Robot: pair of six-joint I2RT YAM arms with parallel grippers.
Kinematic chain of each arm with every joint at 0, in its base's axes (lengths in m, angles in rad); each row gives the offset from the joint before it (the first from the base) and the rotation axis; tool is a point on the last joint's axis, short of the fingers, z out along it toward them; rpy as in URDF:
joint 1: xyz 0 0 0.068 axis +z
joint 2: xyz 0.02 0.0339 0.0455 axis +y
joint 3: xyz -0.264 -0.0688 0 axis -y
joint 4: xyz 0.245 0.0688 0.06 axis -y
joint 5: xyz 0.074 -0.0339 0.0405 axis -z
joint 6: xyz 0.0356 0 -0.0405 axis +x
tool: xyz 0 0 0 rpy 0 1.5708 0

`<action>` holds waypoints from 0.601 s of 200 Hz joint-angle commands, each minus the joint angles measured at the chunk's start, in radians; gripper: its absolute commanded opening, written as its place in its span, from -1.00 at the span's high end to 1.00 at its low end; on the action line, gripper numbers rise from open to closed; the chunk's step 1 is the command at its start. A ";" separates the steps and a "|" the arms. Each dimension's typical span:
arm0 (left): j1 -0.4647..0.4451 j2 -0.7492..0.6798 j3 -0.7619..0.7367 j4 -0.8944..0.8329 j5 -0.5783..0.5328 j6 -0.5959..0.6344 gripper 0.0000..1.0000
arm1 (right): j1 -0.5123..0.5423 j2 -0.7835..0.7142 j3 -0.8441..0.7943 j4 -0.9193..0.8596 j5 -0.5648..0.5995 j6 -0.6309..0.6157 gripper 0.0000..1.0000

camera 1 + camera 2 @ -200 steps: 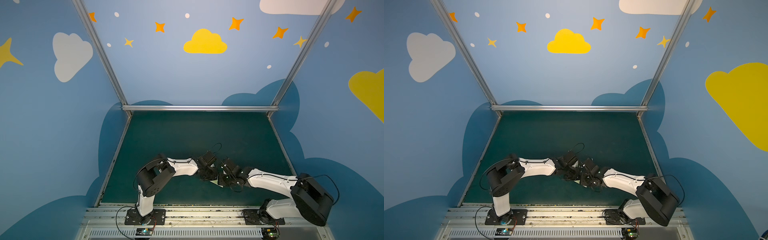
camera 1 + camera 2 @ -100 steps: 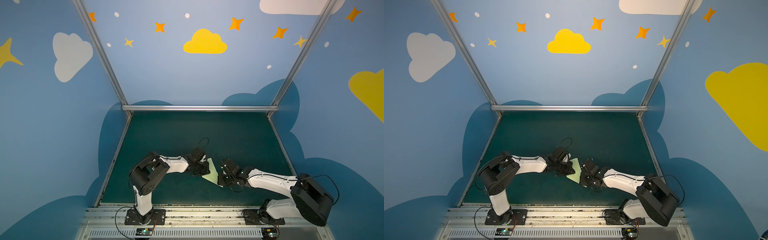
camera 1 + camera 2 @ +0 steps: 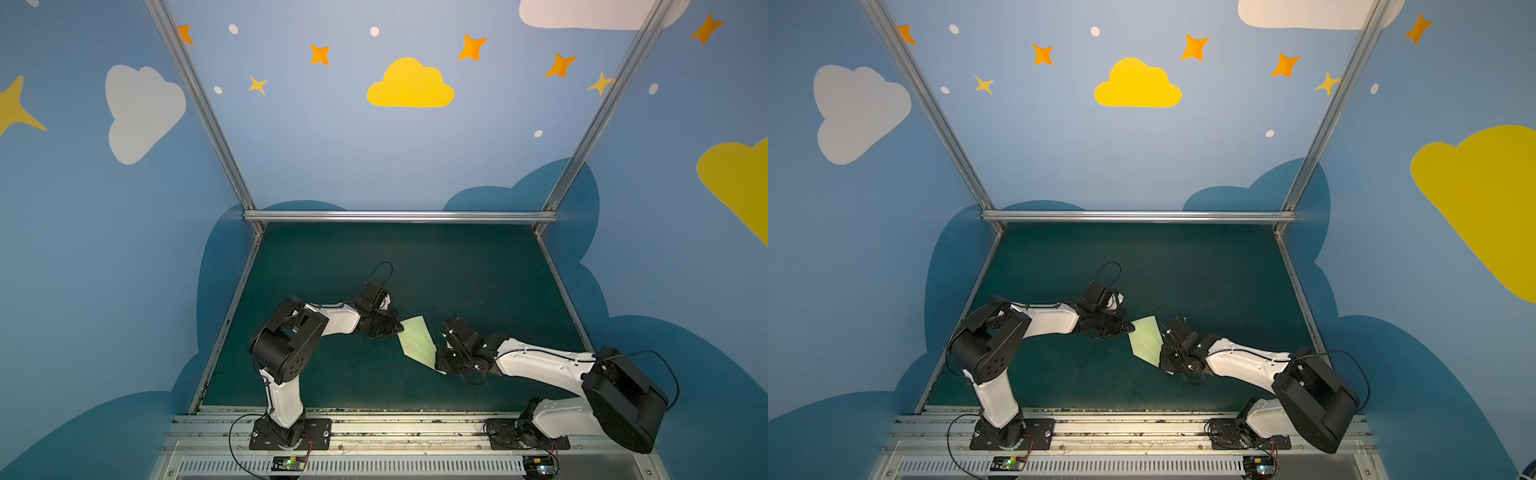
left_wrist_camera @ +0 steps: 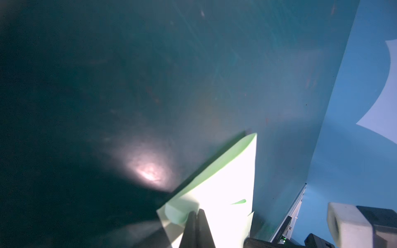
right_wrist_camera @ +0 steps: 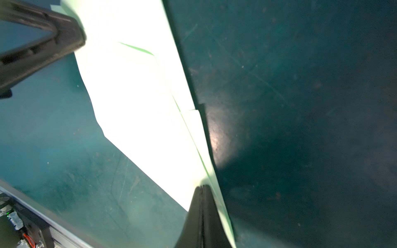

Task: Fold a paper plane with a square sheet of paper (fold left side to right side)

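The paper plane point(image 3: 417, 343) point(image 3: 1145, 340), a pale green folded sheet with a long crease, lies on the dark green mat between my two grippers in both top views. My left gripper point(image 3: 398, 328) point(image 4: 197, 211) is shut, its tips resting on the paper's point(image 4: 225, 182) left corner beside a small curled flap. My right gripper point(image 3: 437, 358) point(image 5: 203, 187) is shut too, and its tips press on the paper point(image 5: 139, 96) near the creased edge at its right, near end. The left gripper's fingers point(image 5: 64, 36) show across the sheet in the right wrist view.
The green mat point(image 3: 415, 266) is walled by blue panels, with an aluminium bar point(image 3: 399, 216) along the back and a metal rail point(image 3: 374, 430) carrying both arm bases at the front. Side frame strips point(image 3: 232, 316) point(image 3: 565, 299) run along the mat's edges.
The left gripper has drawn back to the left from beside the right gripper, uncovering the green paper. The right arm has hardly moved.
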 commanded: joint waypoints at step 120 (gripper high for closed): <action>0.031 -0.150 0.062 -0.329 -0.182 0.044 0.93 | 0.021 0.047 -0.057 -0.075 -0.024 -0.008 1.00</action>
